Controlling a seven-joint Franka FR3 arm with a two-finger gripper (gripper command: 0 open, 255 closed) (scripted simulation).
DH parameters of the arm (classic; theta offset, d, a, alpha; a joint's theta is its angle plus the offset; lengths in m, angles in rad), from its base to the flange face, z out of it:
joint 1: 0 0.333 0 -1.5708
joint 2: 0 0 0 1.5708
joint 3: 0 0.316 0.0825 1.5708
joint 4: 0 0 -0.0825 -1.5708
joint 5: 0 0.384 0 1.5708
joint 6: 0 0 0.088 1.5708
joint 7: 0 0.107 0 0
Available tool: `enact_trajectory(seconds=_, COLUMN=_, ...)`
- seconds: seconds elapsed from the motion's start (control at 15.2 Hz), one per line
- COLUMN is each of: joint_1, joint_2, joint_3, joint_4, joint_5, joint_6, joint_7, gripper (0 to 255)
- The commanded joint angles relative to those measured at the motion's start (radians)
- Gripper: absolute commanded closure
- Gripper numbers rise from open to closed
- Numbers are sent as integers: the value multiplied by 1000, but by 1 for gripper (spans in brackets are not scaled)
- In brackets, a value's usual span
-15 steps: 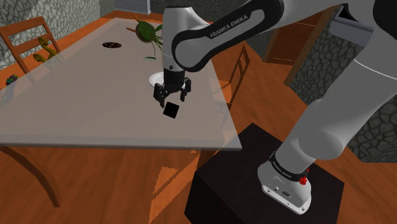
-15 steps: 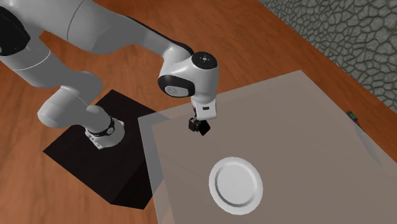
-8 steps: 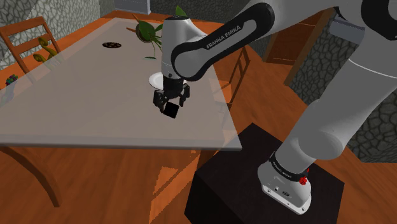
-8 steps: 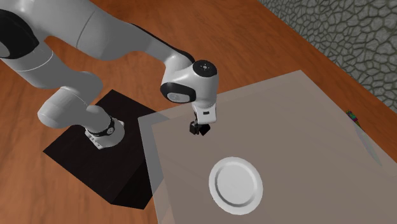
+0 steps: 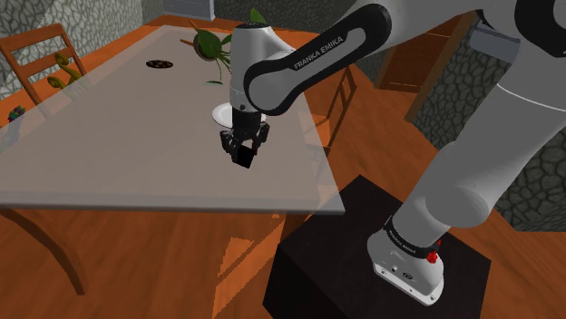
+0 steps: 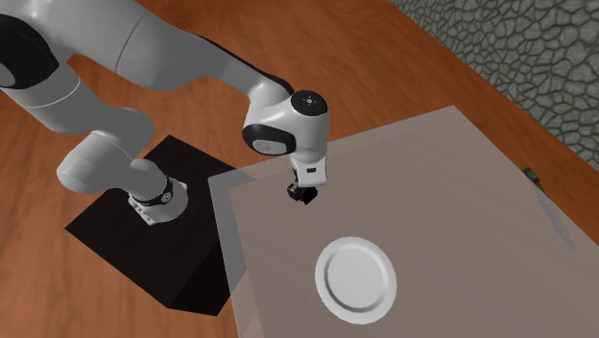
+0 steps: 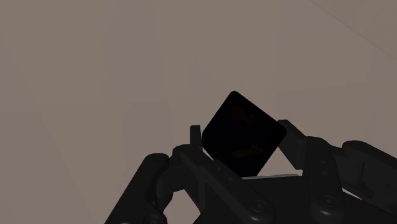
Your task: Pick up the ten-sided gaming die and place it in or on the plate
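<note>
Black die clasped in pincer, low over grey table.
Arm arches over from stand, wrist vertical, pincer pointing straight down; fingers narrowed onto die's sides. White plate lies near pincer, apart from it.

Black die, tilted corner-up, in end effector grip; white round plate flat on worktop, at die's 5 o'clock in the second exterior view.
</note>
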Motion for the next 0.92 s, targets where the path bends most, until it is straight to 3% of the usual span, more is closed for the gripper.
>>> enact_trajectory(seconds=0.0, joint_1=-1, joint_2=2, joint_3=-1, joint_4=-1, joint_5=0, joint_6=1, joint_7=0, gripper=255)
enact_trajectory(seconds=0.4, joint_1=-1, joint_2=2, joint_3=-1, joint_4=-1, joint_5=0, joint_6=1, joint_7=0, gripper=255)
enact_trajectory(seconds=0.86, joint_1=-1, joint_2=-55, joint_3=-2, joint_4=39, joint_5=21, joint_6=-94, joint_7=-15, gripper=255)
